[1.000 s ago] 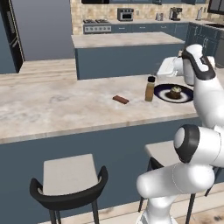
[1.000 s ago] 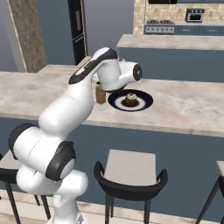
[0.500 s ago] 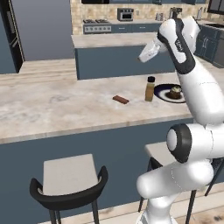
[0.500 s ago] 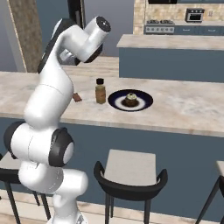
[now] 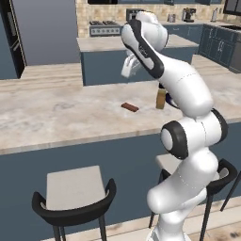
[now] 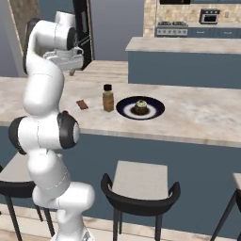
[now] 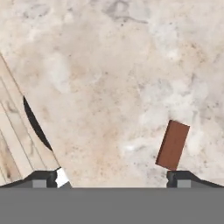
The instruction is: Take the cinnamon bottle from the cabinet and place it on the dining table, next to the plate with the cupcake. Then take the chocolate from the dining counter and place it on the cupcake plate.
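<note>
The first half of the task can be judged done: the cinnamon bottle (image 6: 108, 97) is seen standing upright on the counter (image 6: 197, 117), just beside the dark plate (image 6: 154, 109) on which the cupcake (image 6: 140, 106) sits. The step in hand is therefore taken to be the fetching of the chocolate (image 6: 82, 104), a small brown bar lying flat on the marble top, near the bottle on the side away from the plate. The gripper (image 5: 130, 67) is held high above the counter with its jaws spread wide and nothing between them. In the hand view the bar (image 7: 173, 145) is seen just above one fingertip and well off centre, its long side tilted against the line between the tips. For the next move, the hand would need to be shifted sideways until the bar lies midway between the fingers, turned so that the narrow width can be spanned, and then lowered to the counter before being closed. No brand, label or writing can be read on the bottle, the bar or anything else.
</note>
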Robot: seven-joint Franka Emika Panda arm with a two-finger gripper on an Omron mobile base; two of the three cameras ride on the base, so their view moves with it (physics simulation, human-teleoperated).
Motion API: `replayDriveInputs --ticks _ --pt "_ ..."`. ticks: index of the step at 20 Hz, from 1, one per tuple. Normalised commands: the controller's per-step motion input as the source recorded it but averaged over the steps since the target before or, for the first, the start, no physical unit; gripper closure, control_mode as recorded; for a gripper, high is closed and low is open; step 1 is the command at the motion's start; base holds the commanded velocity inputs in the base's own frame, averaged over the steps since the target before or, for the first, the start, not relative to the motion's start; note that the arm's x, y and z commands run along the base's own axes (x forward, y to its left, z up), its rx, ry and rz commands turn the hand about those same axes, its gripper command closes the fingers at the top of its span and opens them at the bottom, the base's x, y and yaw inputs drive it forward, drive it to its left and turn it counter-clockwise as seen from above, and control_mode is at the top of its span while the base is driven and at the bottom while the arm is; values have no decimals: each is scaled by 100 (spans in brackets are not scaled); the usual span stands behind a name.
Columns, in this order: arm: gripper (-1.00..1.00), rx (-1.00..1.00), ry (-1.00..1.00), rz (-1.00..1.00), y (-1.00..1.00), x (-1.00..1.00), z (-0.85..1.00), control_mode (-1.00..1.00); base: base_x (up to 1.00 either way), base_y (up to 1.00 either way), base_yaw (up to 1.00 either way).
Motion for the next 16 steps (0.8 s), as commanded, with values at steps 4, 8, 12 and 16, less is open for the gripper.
replayDriveInputs --ticks 4,8,12,16 --pt "-100 -30 15 -15 -1 0 -100 -100 0 0 0" --pt "-100 -15 -1 -20 -9 12 -88 -100 0 0 0" --pt "-100 -6 -9 -16 -36 6 -88 -100 0 0 0" --pt "-100 0 -11 -13 -21 12 -63 -100 0 0 0"
